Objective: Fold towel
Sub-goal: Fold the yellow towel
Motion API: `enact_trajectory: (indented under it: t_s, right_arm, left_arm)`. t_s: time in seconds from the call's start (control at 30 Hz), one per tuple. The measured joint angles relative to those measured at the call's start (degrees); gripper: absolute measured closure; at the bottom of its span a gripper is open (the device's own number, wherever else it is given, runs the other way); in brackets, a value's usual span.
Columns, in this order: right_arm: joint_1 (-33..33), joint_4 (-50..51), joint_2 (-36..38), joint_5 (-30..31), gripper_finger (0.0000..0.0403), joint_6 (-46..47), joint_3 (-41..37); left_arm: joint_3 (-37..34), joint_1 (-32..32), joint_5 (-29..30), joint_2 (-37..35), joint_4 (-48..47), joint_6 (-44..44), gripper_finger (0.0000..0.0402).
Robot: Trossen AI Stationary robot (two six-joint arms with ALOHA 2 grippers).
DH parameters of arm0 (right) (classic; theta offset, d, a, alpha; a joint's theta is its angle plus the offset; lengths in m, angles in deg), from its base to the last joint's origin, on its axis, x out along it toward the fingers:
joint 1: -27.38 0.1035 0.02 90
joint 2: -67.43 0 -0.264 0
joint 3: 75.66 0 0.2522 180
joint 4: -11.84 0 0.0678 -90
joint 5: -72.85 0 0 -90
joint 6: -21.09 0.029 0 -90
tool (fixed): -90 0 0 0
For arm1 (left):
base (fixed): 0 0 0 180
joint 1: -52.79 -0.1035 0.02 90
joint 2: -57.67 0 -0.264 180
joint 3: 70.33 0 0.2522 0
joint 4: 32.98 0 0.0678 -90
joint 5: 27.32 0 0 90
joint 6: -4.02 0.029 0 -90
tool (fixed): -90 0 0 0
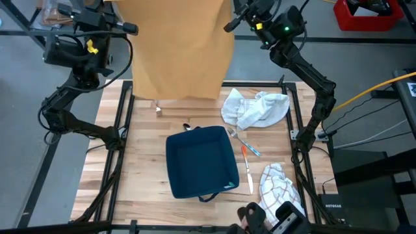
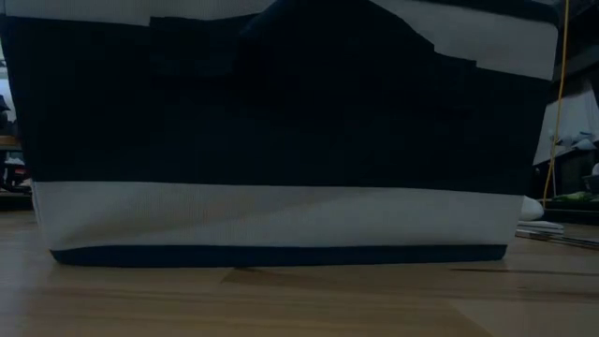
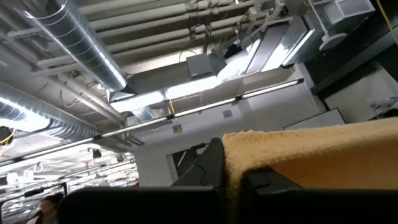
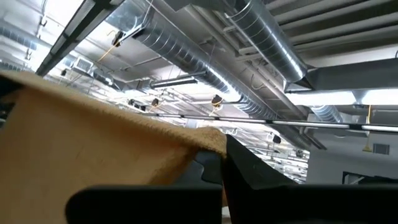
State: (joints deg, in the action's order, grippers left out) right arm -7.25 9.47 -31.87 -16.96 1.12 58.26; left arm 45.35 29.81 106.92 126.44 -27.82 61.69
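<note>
A tan towel [image 1: 181,49] hangs as a flat sheet over the far part of the table, spread between my two raised grippers. My left gripper [image 1: 129,27] is shut on its upper left corner, and my right gripper [image 1: 229,26] is shut on its upper right corner. Both wrist views look up at the ceiling past a towel corner. The towel's lower edge [image 1: 175,99] hangs over the table's far end. In the low view a basket hides the towel. My left gripper [image 3: 233,180] pinches the towel's upper left corner [image 3: 239,146] between its two fingers [image 3: 208,165]. The fingers slant upward, and the top edge runs off toward the other arm. The cloth hangs below the hold. My right gripper [image 4: 211,174] pinches the towel's upper right corner [image 4: 208,140] between its fingers [image 4: 249,168], which slant upward. The top edge stretches away toward the left arm, nearly straight. The sheet hangs below the hold.
A navy fabric basket [image 1: 200,161] stands mid-table and fills the low view [image 2: 281,140]. A crumpled white cloth [image 1: 257,107] lies to the far right, a checked cloth [image 1: 279,185] to the near right, and a few small utensils [image 1: 247,155] lie between them.
</note>
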Motion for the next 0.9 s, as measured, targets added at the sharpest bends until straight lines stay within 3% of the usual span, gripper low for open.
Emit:
enact_trajectory:
  t_s: [0.37,0.9]
  right_arm:
    - [-3.67,3.22,-0.59,-0.26,0.0402,-0.07,0.0]
    - [-11.1,1.97,-1.44,-1.73,0.0402,-0.02,0.0]
  left_arm:
    - [0.1,-4.51,-0.59,1.32,-0.84,0.0,0.0402]
    - [0.1,-18.47,-11.0,6.87,-0.11,-4.5,0.0402]
